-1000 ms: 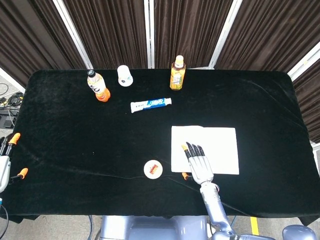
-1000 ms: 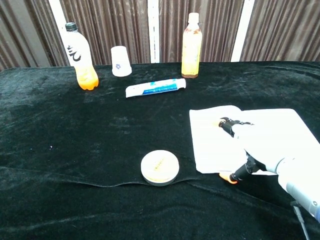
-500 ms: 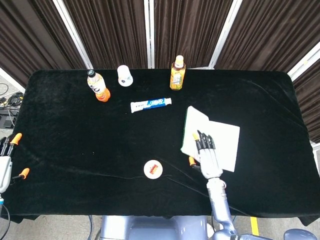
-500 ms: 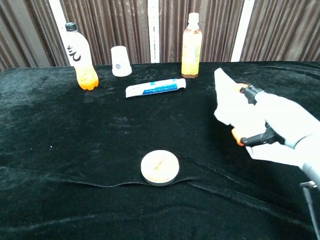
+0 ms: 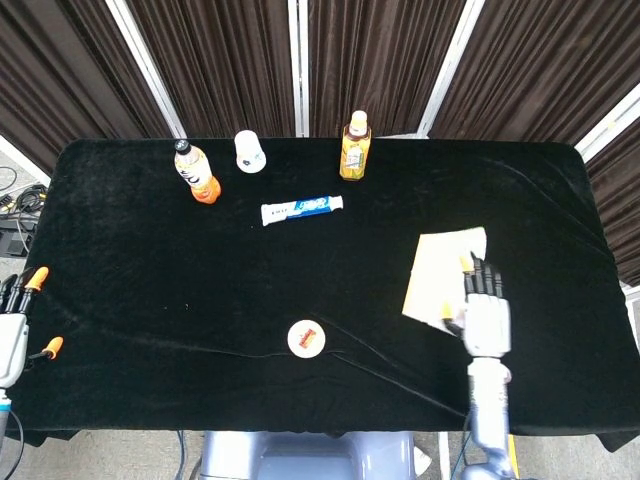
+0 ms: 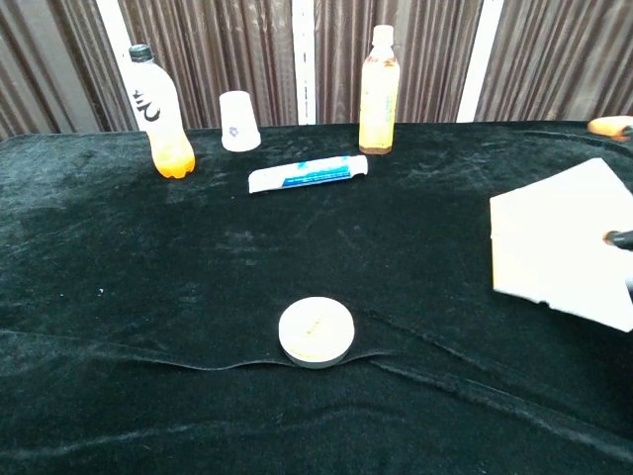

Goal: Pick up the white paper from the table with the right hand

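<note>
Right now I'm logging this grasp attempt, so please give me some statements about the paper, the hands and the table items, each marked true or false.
1. The right hand holds the white paper lifted off the black table. True.
2. The toothpaste tube stands upright. False: it lies flat between the bottles.
3. The white cup is upside down on the table near the orange soda bottle. True.
4. The left hand grips the round tin. False: it is at the table's left edge, holding nothing.
5. The tea bottle has tipped over. False: it stands upright at the back.
</note>
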Robot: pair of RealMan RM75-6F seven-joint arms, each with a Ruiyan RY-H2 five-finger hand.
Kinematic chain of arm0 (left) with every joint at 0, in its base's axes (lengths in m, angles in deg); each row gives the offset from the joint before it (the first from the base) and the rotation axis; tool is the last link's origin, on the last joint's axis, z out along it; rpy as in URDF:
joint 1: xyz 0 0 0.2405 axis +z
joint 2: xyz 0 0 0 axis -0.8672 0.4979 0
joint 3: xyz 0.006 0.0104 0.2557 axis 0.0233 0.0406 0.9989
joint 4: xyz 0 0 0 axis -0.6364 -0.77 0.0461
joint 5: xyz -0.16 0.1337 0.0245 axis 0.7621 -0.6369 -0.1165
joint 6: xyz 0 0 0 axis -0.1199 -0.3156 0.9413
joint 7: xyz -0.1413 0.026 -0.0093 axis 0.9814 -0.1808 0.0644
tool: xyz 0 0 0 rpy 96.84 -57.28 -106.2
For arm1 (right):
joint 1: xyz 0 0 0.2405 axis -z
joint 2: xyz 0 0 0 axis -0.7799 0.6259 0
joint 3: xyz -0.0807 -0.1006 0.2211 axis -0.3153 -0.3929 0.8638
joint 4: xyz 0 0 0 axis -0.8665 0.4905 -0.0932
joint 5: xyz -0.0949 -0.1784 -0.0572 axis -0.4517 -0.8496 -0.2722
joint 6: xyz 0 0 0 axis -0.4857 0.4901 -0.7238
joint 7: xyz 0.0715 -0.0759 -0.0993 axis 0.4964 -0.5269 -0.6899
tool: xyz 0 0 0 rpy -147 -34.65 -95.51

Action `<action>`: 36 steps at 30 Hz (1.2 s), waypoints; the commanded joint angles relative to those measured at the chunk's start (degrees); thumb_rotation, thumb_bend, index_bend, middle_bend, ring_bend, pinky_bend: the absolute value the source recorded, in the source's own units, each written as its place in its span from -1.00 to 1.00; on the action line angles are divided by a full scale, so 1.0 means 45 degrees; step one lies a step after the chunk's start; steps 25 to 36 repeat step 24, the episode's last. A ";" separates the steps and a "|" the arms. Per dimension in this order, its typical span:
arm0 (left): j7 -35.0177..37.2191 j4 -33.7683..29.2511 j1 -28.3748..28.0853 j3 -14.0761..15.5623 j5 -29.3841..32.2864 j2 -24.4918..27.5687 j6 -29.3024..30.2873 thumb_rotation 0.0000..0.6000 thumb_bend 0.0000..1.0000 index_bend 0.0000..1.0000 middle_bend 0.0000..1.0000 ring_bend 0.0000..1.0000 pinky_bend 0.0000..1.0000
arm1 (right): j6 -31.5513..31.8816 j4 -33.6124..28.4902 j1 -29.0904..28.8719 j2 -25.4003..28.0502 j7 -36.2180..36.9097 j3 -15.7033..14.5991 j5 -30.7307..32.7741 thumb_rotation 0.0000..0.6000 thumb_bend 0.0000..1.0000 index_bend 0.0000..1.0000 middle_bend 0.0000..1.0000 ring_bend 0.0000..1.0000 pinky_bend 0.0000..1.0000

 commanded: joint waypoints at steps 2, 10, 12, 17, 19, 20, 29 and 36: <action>-0.0035 -0.0010 -0.0005 0.0015 -0.0032 -0.0011 -0.0002 1.00 -0.51 -1.00 -1.00 -1.00 -1.00 | 0.0290 -0.0429 0.0491 0.0950 0.0539 0.0050 -0.0060 1.00 -0.34 -1.00 -1.00 -1.00 -1.00; 0.0281 0.0161 0.0030 0.0069 -0.0463 -0.0021 0.0211 1.00 -0.50 -1.00 -1.00 -1.00 -1.00 | 0.0386 -0.1856 0.1095 0.2812 0.1008 -0.0643 -0.0914 1.00 -0.54 -1.00 -1.00 -1.00 -1.00; 0.0708 0.0419 0.0013 0.0114 -0.0903 -0.0001 0.0351 1.00 -0.50 -1.00 -1.00 -1.00 -1.00 | 0.0085 -0.2378 0.1206 0.4050 0.0707 -0.1279 -0.1587 1.00 -0.61 -1.00 -1.00 -1.00 -1.00; 0.1167 0.0958 0.0007 0.0188 -0.1535 -0.0167 0.0642 1.00 -0.54 -1.00 -1.00 -1.00 -1.00 | -0.0594 -0.2998 0.1329 0.6002 0.0130 -0.2292 -0.2489 1.00 -0.70 -1.00 -1.00 -1.00 -1.00; 0.1212 0.1095 0.0018 0.0225 -0.1703 -0.0248 0.0730 1.00 -0.54 -1.00 -1.00 -1.00 -1.00 | -0.0416 -0.2868 0.1478 0.6256 0.0223 -0.2500 -0.2856 1.00 -0.70 -1.00 -1.00 -1.00 -1.00; 0.1203 0.1142 0.0020 0.0242 -0.1760 -0.0280 0.0754 1.00 -0.54 -1.00 -1.00 -1.00 -1.00 | -0.0291 -0.2783 0.1555 0.6290 0.0383 -0.2560 -0.3000 1.00 -0.70 -1.00 -1.00 -1.00 -1.00; 0.1075 0.1240 0.0011 0.0300 -0.1864 -0.0385 0.0733 1.00 -0.55 -1.00 -1.00 -1.00 -1.00 | 0.0008 -0.2148 0.1770 0.6322 0.0980 -0.2750 -0.3460 1.00 -0.70 -1.00 -1.00 -1.00 -1.00; 0.1075 0.1240 0.0011 0.0300 -0.1864 -0.0385 0.0733 1.00 -0.55 -1.00 -1.00 -1.00 -1.00 | 0.0008 -0.2148 0.1770 0.6322 0.0980 -0.2750 -0.3460 1.00 -0.70 -1.00 -1.00 -1.00 -1.00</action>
